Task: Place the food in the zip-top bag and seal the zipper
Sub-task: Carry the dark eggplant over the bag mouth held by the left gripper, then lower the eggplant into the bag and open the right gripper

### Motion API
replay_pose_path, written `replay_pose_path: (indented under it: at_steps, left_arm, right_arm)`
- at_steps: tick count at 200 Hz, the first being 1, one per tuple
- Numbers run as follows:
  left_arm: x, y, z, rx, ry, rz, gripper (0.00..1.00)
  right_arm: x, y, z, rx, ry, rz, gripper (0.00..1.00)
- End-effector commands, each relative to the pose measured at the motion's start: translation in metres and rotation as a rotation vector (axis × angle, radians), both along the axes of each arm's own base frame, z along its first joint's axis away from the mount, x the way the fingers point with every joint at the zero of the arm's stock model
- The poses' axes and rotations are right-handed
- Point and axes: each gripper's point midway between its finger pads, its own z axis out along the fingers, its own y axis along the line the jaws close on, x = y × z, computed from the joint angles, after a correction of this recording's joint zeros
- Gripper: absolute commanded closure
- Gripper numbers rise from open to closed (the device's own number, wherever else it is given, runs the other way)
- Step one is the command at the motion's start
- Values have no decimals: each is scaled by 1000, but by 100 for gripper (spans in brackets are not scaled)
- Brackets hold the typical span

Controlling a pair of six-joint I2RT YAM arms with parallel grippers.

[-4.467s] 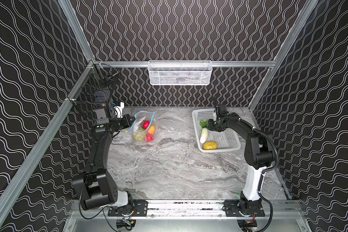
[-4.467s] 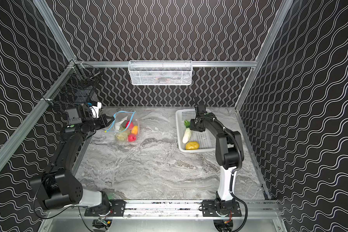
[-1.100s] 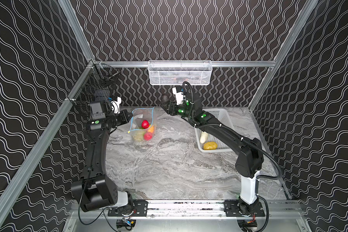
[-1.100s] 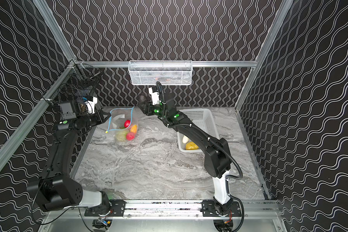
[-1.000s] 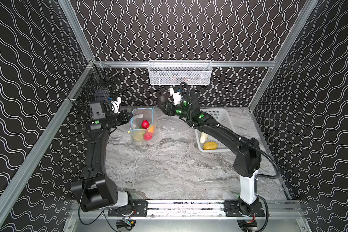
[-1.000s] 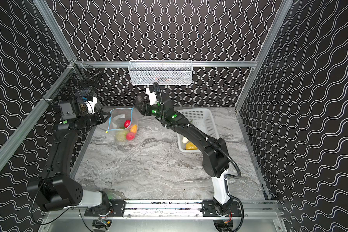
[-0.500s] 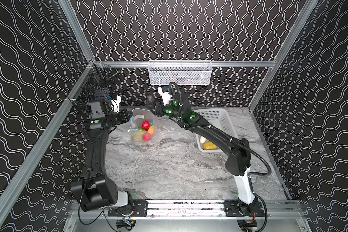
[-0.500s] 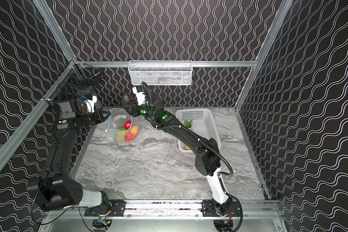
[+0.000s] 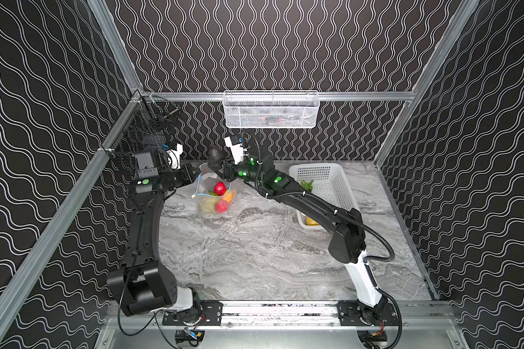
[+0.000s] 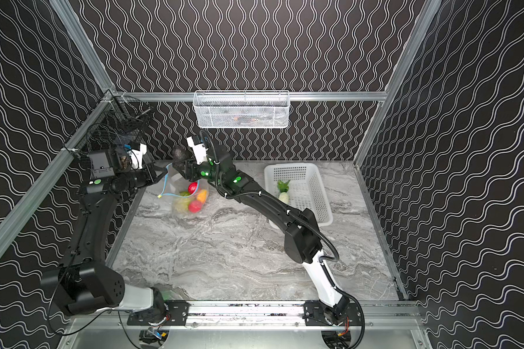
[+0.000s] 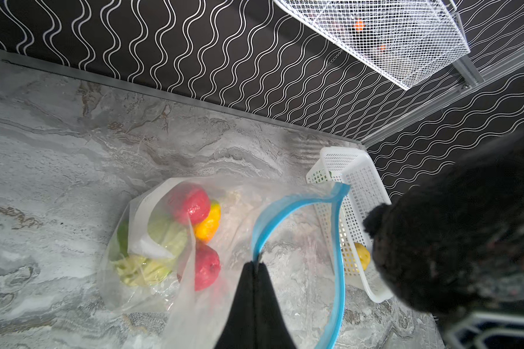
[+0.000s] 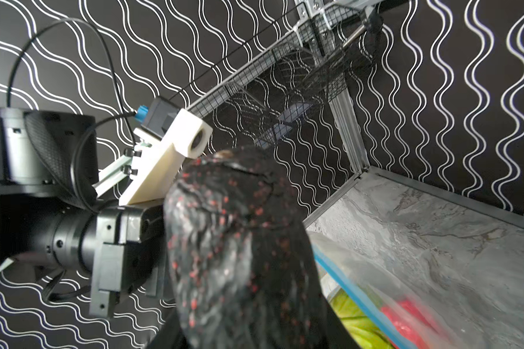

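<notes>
At the far left of the worktop (image 9: 254,247), the left claw (image 11: 256,267) is pinched fully together on one lip of the zip-top bag (image 9: 214,198), so that the mouth is held up and open. The zipper (image 11: 288,208) is bowed into a wide loop, and its yellow slider tab (image 9: 192,196) hangs at the left end, so nothing has been sealed.

Four pieces can be made out inside the bag, whose bottom rests on the worktop: a green cabbage (image 11: 139,269), a far red fruit (image 9: 220,187), a near red fruit (image 9: 221,207) and an orange-red piece (image 11: 208,225).

Just right of the mouth and raised above it, the dark avocado-like piece (image 9: 214,152) is gripped by the right claw (image 9: 220,167), whose jaws are closed partway around its lower end. It has not been released. Whether it is yet squarely over the opening cannot be told.

Farther right, near the far wall, the white basket (image 9: 318,169) is seen with the white radish (image 10: 283,196) and the yellow potato-like piece (image 11: 362,256) lying in it, well apart from the bag.

The task is judged a little past halfway. Four pieces are bagged and a fifth is about to be dropped in. Two pieces are left to be fetched from the basket, after which the slider must be drawn along the zipper.
</notes>
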Motion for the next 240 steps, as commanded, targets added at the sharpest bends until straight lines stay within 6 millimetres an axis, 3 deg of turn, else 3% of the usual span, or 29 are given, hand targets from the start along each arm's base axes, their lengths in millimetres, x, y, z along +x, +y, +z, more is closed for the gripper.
replay_pose_path:
  at_steps: [1, 78, 205, 240]
  left_arm:
    - [2, 0, 6, -10, -21, -4, 100]
    - [2, -1, 7, -16, -18, -3, 100]
    - [-4, -6, 26, -29, -55, -19, 100]
    - [-5, -5, 28, -21, -57, -12, 100]
  right_arm:
    - [-2, 5, 6, 29, -36, 15, 79]
    - [-14, 18, -5, 22, -69, 57, 76]
    - [-18, 24, -17, -27, -105, 28, 72]
    - [-19, 23, -19, -48, -116, 21, 59]
